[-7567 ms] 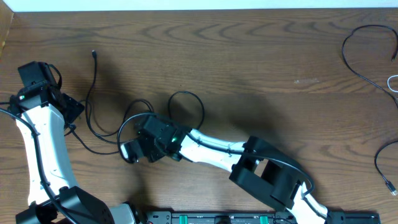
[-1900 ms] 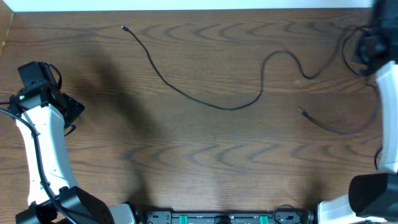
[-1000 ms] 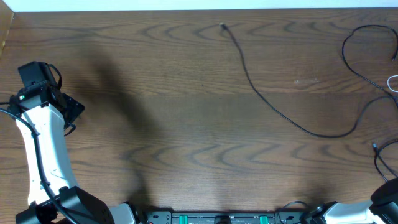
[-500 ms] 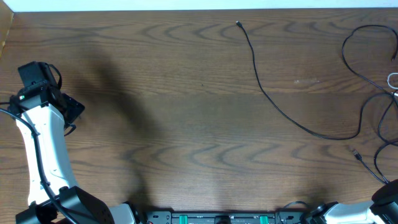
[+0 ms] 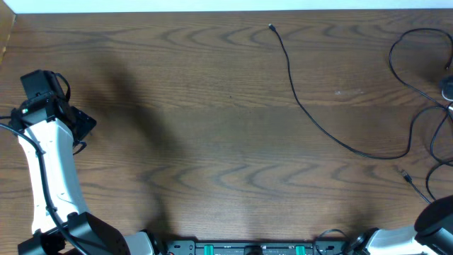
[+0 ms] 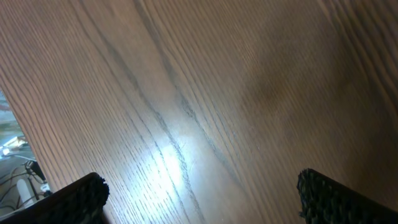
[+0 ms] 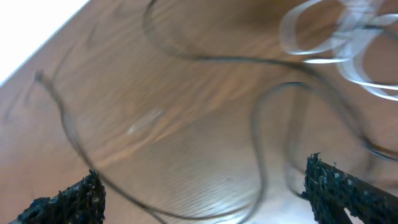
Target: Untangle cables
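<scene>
A long black cable (image 5: 333, 134) lies loose on the table, its plug (image 5: 271, 27) at the top middle, curving down and right. More black cables (image 5: 400, 42) loop at the right edge, one with a plug (image 5: 405, 173). A white cable (image 5: 449, 95) lies at the right edge. In the blurred right wrist view my right gripper (image 7: 202, 208) is open and empty above black cable loops (image 7: 255, 124) and the white cable (image 7: 323, 25). My left gripper (image 5: 80, 123) is at the far left, open over bare wood (image 6: 205, 199).
The brown wooden table (image 5: 212, 106) fills the view, with its far edge along the top. The left arm (image 5: 49, 170) stands along the left side. The right arm's base (image 5: 435, 227) is at the bottom right corner.
Over the earlier frames the right arm dragged a black cable from the left middle to the right and let it go. Since half a second ago the cables lie still. The left arm has not moved.
</scene>
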{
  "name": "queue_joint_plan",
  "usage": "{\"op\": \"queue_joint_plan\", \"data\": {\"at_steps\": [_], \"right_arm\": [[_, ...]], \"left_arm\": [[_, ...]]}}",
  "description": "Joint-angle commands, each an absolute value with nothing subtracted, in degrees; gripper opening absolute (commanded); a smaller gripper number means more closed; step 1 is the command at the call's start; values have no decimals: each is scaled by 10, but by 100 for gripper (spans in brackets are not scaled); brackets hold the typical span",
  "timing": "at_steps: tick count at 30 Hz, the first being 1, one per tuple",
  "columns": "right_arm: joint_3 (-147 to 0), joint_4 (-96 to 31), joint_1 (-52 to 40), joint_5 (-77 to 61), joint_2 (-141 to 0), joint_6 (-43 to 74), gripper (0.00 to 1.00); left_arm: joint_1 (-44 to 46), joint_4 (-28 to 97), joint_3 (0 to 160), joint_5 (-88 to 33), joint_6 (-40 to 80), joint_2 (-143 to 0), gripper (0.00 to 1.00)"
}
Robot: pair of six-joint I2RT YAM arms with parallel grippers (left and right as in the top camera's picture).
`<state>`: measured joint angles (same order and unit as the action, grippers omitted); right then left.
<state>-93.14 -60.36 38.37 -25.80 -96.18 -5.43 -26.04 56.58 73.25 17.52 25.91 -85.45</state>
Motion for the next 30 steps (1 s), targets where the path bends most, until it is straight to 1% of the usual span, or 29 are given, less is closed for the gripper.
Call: {"op": "queue_joint_plan", "data": {"at_steps": [1, 9, 13, 16, 20, 24, 30], "right_arm": [[-895, -585, 316, -280, -948, -96, 99], [-797, -500, 168, -230, -948, -97, 99], [-750, -449, 107, -226, -948, -96, 99], [-713, -404, 64, -211, -948, -80, 99], [-675, -347, 15, -158, -948, -51, 99], [-668, -309, -35, -105, -961, -21, 99], [-682, -274, -88, -89, -995, 11, 99]], "left_arm": [[-262, 567, 727, 185, 269, -858, 98], [-262, 567, 727, 185, 269, -858, 98], [-262, 567, 727, 185, 269, -858, 98], [-262, 567, 727, 185, 269, -858, 98], [-262, 567, 727, 185, 269, -858, 98], [-262, 567, 727, 185, 269, -858, 98], [-262, 567, 727, 185, 269, -858, 98]]}}
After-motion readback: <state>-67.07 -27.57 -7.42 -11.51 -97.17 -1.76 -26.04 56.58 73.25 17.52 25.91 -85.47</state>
